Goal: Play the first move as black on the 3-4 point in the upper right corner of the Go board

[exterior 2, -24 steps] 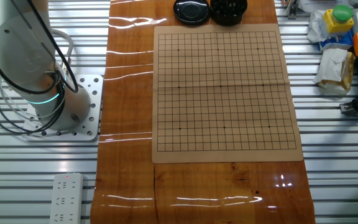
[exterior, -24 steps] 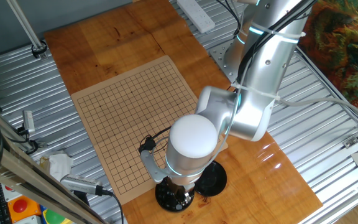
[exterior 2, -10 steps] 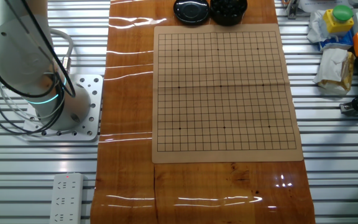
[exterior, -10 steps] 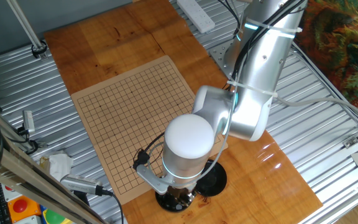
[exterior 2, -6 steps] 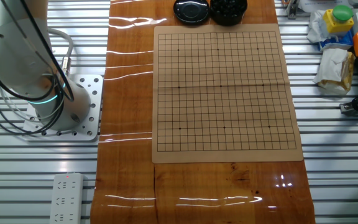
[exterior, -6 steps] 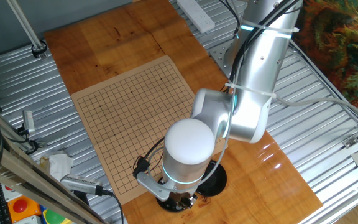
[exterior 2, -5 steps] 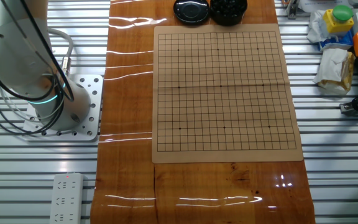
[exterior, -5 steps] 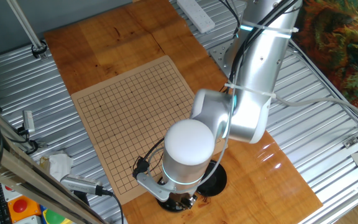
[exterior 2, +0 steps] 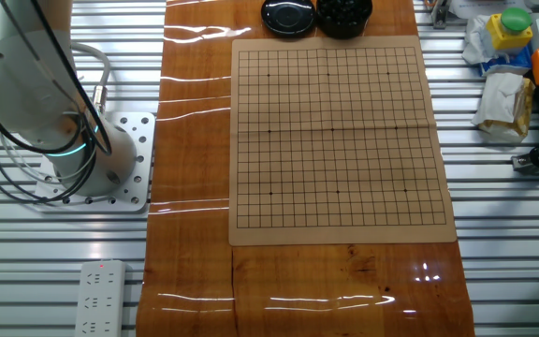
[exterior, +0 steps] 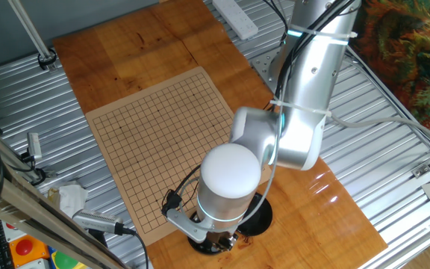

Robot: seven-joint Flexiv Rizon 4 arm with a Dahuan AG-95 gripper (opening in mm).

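A shiny orange-brown tabletop (exterior 2: 195, 243) lies on a bench of silver metal slats. Take the board (exterior 2: 340, 140) as the marker, seen from the other fixed view. Far to the left of it stands the arm's silver base (exterior 2: 50, 112) with black cables looped around it, and a white power strip (exterior 2: 99, 300) lies below that. The board sits flat in the middle of the tabletop, and its grid has no stones on it. Just above its top edge are a round black lid (exterior 2: 288, 16) and, right beside that, a black bowl (exterior 2: 344, 16) where the black stones (exterior 2: 344, 9) sit in a dark heap. To the right of the board lie crumpled white bags (exterior 2: 503, 94) and a yellow and green toy (exterior 2: 513, 26). In the one fixed view, the arm (exterior: 304, 97) bends over the bowl (exterior: 209, 237), and its big white round end (exterior: 231, 170) hides the gripper, so I cannot tell if the claw is spread or pressed together.
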